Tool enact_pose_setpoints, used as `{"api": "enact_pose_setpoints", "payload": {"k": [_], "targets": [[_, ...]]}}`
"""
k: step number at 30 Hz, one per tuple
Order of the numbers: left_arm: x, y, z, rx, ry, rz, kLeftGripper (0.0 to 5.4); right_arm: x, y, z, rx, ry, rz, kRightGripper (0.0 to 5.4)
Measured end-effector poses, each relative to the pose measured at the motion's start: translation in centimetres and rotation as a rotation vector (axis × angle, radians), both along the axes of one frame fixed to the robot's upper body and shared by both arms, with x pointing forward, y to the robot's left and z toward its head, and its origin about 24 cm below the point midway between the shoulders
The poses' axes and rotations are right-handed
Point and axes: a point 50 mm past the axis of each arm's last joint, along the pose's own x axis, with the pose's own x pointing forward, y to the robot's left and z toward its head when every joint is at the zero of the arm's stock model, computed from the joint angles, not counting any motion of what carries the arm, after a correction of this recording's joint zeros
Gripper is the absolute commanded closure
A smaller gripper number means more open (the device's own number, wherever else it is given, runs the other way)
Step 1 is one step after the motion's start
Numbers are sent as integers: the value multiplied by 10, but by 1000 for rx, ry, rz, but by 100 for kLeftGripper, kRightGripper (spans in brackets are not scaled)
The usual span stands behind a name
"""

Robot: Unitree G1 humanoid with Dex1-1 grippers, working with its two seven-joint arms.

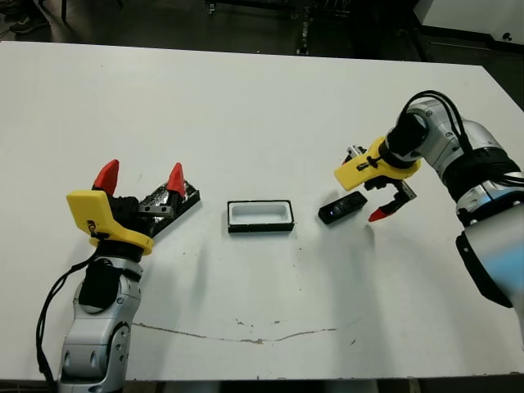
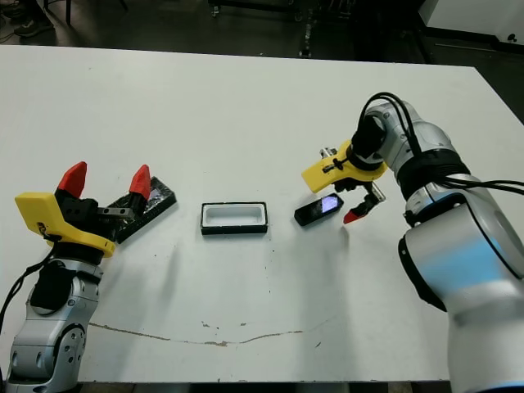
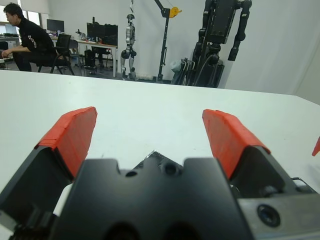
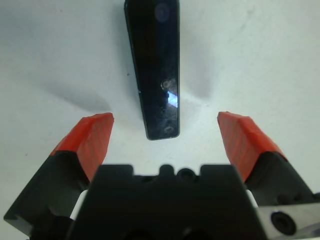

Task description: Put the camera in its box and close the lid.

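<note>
Right tool [image 4: 164,131] hovering wide over the camera [image 4: 156,65], fingers straddling its near end, nothing gripped yet; camera lying flat on the white counter [image 1: 262,106], just right of the open box [image 1: 260,215]. Left tool [image 1: 141,178] spreading wide above the lid [image 1: 184,199], not holding it. Nothing packed yet; picking, placing and closing all seeming left
</note>
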Motion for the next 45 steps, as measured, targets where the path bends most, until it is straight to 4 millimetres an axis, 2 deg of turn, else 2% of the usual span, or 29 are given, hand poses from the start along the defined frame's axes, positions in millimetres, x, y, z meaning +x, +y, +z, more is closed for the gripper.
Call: {"api": "enact_pose_setpoints", "payload": {"k": [23,27,45], "targets": [[0,-3,-1,-1,2,3,0,-1,7,-7,27,-3,44,1],[0,-3,-1,-2,3,3,0,-1,5,-7,37,1,35,41],[0,-3,0,8,0,18,0,0,8,-11,67,-19,6,334]]}}
